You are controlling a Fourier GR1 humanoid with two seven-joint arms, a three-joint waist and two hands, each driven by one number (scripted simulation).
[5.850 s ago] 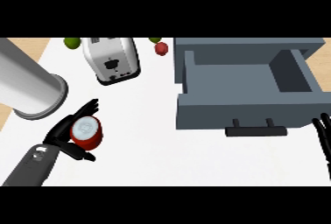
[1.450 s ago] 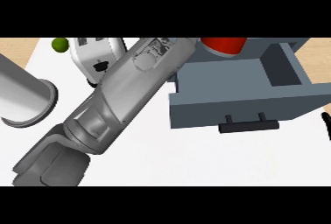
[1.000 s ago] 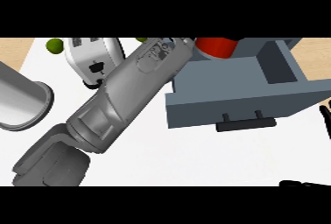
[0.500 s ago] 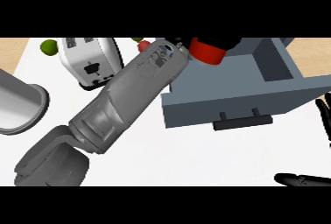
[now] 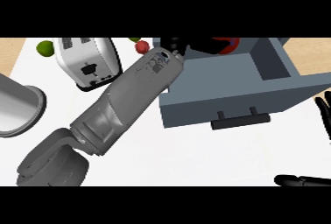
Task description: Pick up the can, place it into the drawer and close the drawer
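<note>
Nearest to me, along the lower right edge, I see the black fingers of my right hand [image 5: 304, 180] lying straight and relaxed over the white desk [image 5: 194, 153], with more of its fingers standing up at the right edge beside the drawer's corner. It holds nothing and touches nothing I can make out.

My left forearm [image 5: 123, 109] runs from the lower left corner diagonally up across the desk toward the drawer's back left corner. To its left sits a large grey metal cylinder [image 5: 16, 107], cut off by the left edge.

Right of the forearm is the grey drawer [image 5: 284, 89], pulled open, with its dark handle [image 5: 241, 120] facing me on the front panel. Its inside is bare on the near and right parts.

Further out, the left hand [image 5: 187, 45] is over the drawer's far left part, its black fingers opened, letting go of the red can [image 5: 223, 44]. The can is partly hidden by the fingers, and I cannot tell whether it rests on the drawer's floor or hangs above it.

Left of the forearm, a white toaster [image 5: 89, 61] stands on the desk. Beyond it lie a green fruit [image 5: 45, 47] near the far left, and a small red fruit [image 5: 143, 47] just beside the wrist.
</note>
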